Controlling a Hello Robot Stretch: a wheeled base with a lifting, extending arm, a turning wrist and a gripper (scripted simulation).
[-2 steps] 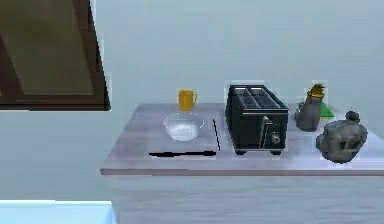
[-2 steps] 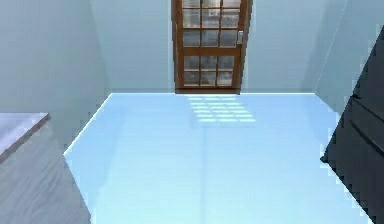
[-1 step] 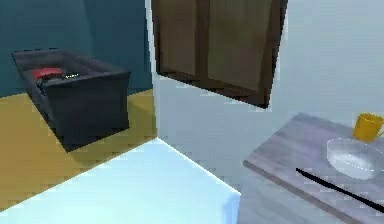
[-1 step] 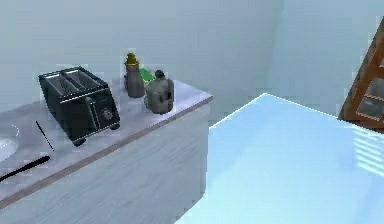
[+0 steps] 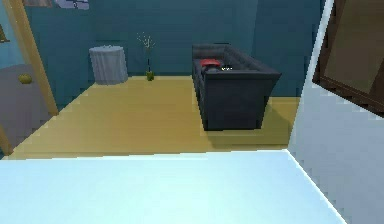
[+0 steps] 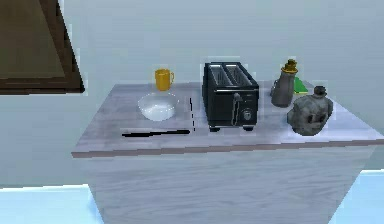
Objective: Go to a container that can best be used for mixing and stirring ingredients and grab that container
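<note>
Arm side view: a white bowl (image 6: pixel 158 106) sits on the grey countertop (image 6: pixel 105 140), left of a black 2-slot toaster (image 6: pixel 231 96). 1 yellow mug (image 6: pixel 163 79) stands just behind the bowl, and a thin dark strip (image 6: pixel 155 133), perhaps a knife, lies in front of it. Right of the toaster stand a dark jug (image 6: pixel 286 85) and a grey lumpy object (image 6: pixel 310 110). The gripper's state cannot be told. In the forward view, a dark sofa (image 5: pixel 235 85) stands on a yellow floor (image 5: pixel 120 115).
</note>
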